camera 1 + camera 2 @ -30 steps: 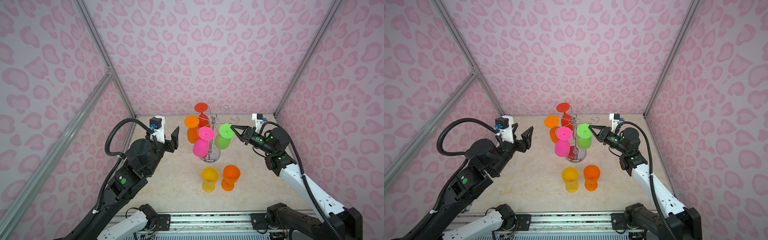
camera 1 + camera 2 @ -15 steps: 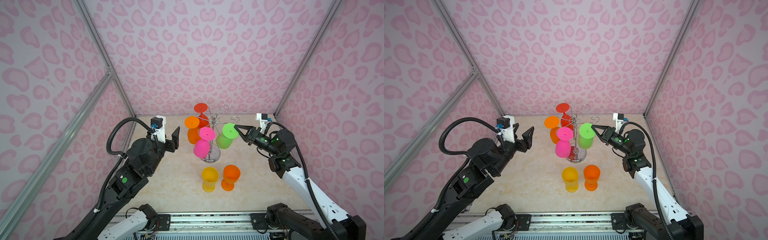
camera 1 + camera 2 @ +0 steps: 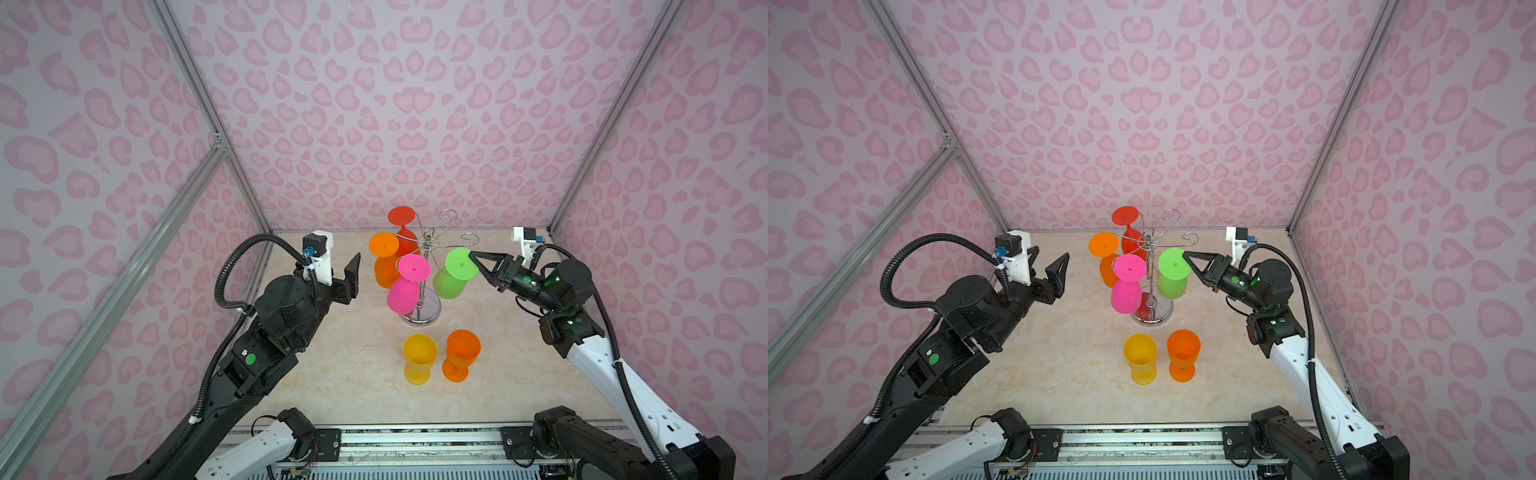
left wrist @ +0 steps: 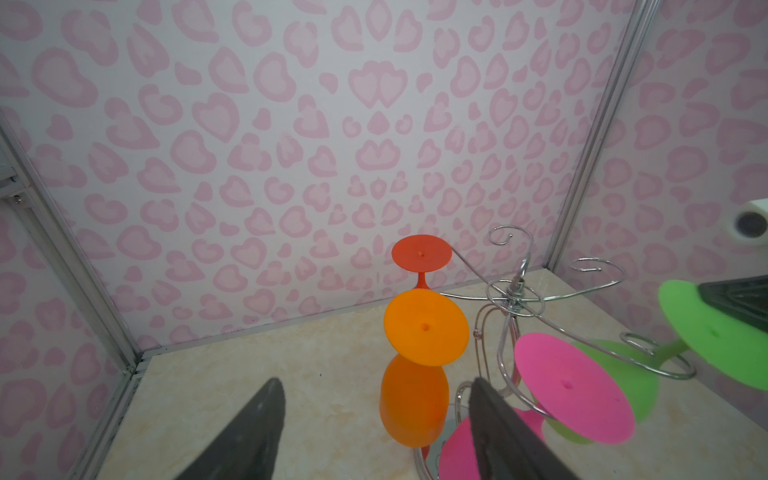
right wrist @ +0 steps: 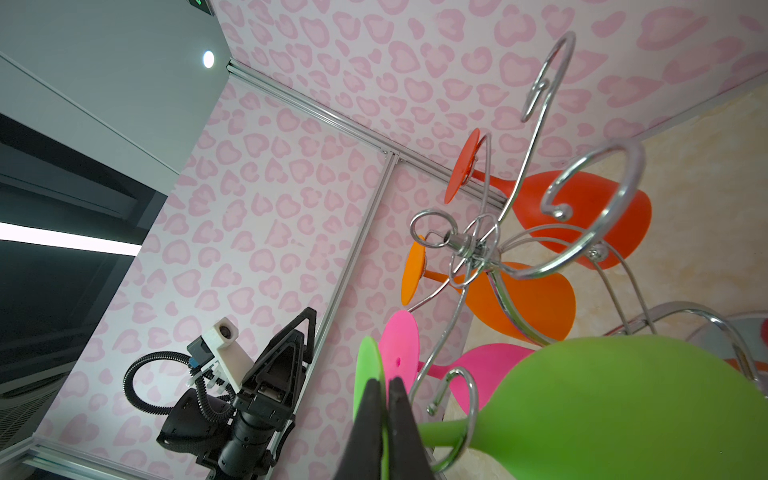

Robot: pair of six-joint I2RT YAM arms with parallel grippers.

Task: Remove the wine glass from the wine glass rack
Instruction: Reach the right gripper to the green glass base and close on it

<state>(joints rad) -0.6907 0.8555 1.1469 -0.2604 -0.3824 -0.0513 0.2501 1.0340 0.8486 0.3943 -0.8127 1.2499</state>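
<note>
If I pull the green wine glass (image 3: 448,286) the wrong way, its stem can catch in the hook (image 5: 467,388) and tip the whole wine glass rack (image 3: 422,286), and the pink glass (image 3: 401,296) beside it can fall. My grip is thin, so it can slip too. My right pincer (image 3: 473,254) is pinched tight on the edge of the glass's round foot (image 5: 368,370). The glass hangs tilted from its hook. My left pincer (image 3: 1050,254) is wide apart, holding nothing.
</note>
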